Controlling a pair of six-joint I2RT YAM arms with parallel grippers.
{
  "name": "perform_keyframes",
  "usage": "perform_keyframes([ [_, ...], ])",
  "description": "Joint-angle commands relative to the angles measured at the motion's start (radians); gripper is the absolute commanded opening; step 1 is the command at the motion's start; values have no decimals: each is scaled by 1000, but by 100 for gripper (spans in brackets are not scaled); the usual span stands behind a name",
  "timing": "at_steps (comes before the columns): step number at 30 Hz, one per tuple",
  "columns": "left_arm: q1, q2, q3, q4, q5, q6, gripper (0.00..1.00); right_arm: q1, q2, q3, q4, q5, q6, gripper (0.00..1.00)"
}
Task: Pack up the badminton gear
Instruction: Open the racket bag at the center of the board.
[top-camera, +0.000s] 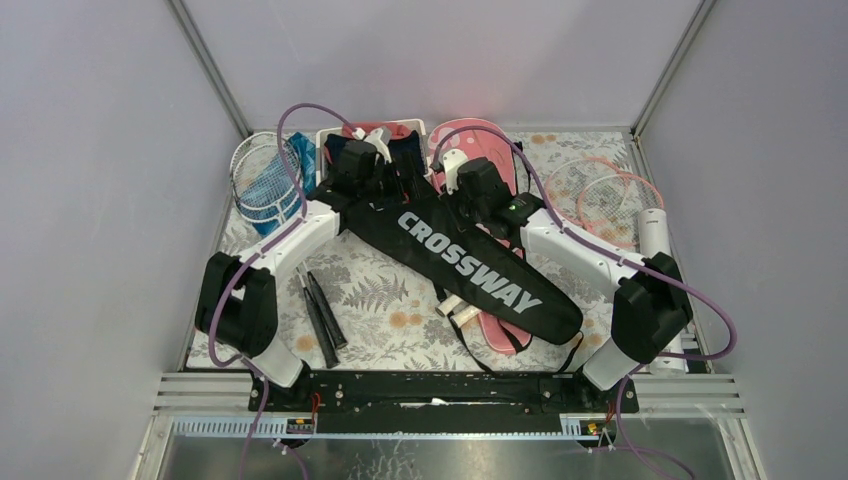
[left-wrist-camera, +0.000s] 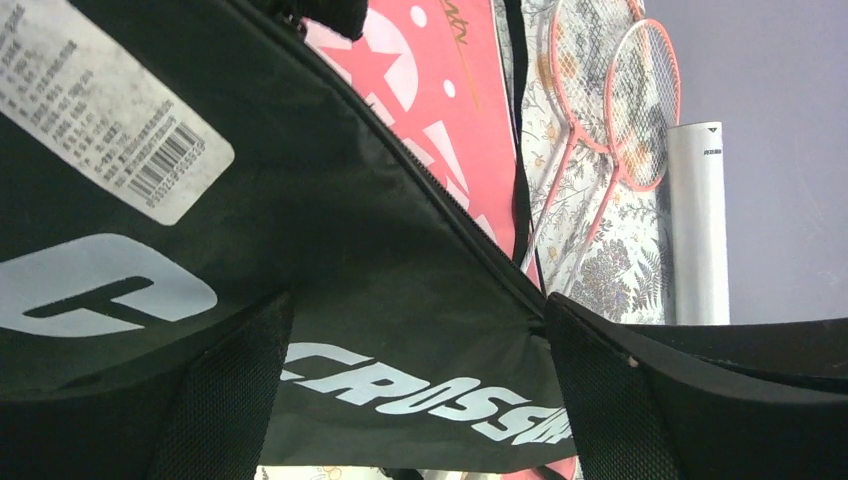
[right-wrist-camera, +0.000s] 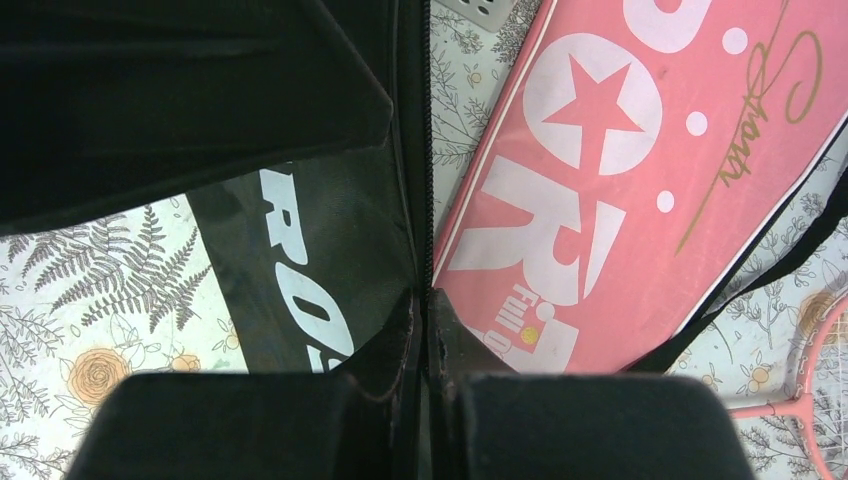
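CROSSWAY bag (top-camera: 470, 265): black, lying at a slant across the middle of the table (top-camera: 390, 300), wide end at the far left and narrow end at the near right. What is inside does not show.
Right gripper (right-wrist-camera: 425, 320): fingers pressed together on the zip edge of the CROSSWAY bag near its wide end, pinching the fabric.
Left gripper (left-wrist-camera: 418, 310): jaws spread wide over the bag's wide end, with black fabric filling the gap. I cannot tell whether the pads touch it.
SPORT bag (right-wrist-camera: 600, 180): pink, flat on the table and partly under the black bag. Its round end points to the far side. Contents not visible.
White handles (top-camera: 455, 305): two ends poke out at the black bag's near edge.
Pink rackets (left-wrist-camera: 620, 100): two, lying loose on the table to the right of the pink bag.
Shuttlecock tube (top-camera: 655, 240): white, lying along the right edge just beside the pink rackets.
White-framed rackets (top-camera: 262, 178): at the far left corner, outside any bag.
Black handles (top-camera: 322, 310): two, on the table beside the left arm.
Basket (top-camera: 322, 138): white, at the far edge behind the left gripper, holding red and navy clothes.
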Motion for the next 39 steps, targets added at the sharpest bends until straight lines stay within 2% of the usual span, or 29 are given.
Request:
perform_keyframes([
  [1, -2, 31, 37, -63, -15, -57, 98, 2, -11, 53, 51, 4, 18, 0],
  [9, -1, 129, 141, -82, 128, -85, 97, 13, -16, 68, 18, -116, -5, 0],
  [14, -2, 151, 141, -34, 193, -92, 82, 15, -33, 104, -20, -193, -12, 0],
  [18, -2, 146, 158, -7, 247, -81, 63, 15, -59, 123, -46, -239, -13, 0],
  [24, -2, 134, 191, 16, 311, -50, 34, 15, -88, 138, -84, -218, -34, 0],
  [26, -2, 129, 192, 34, 339, -49, 16, 15, -95, 130, -96, -208, -42, 0],
  [27, -2, 128, 193, 42, 350, -47, 3, 15, -99, 124, -101, -204, -45, 0],
  [29, -1, 122, 195, 56, 381, -35, 0, 15, -112, 111, -113, -203, -57, 1],
  [32, -1, 108, 196, 79, 425, 2, 0, 15, -159, 78, -114, -181, -94, 20],
  [33, 1, 103, 194, 85, 440, 12, 0, 14, -176, 67, -112, -172, -112, 29],
  [34, 2, 96, 194, 89, 451, 20, 0, 14, -192, 60, -116, -169, -129, 43],
  [36, 4, 84, 194, 93, 464, 33, 0, 13, -218, 56, -132, -168, -158, 60],
  [39, 5, 66, 179, 109, 481, 50, 0, 13, -253, 51, -153, -172, -190, 72],
])
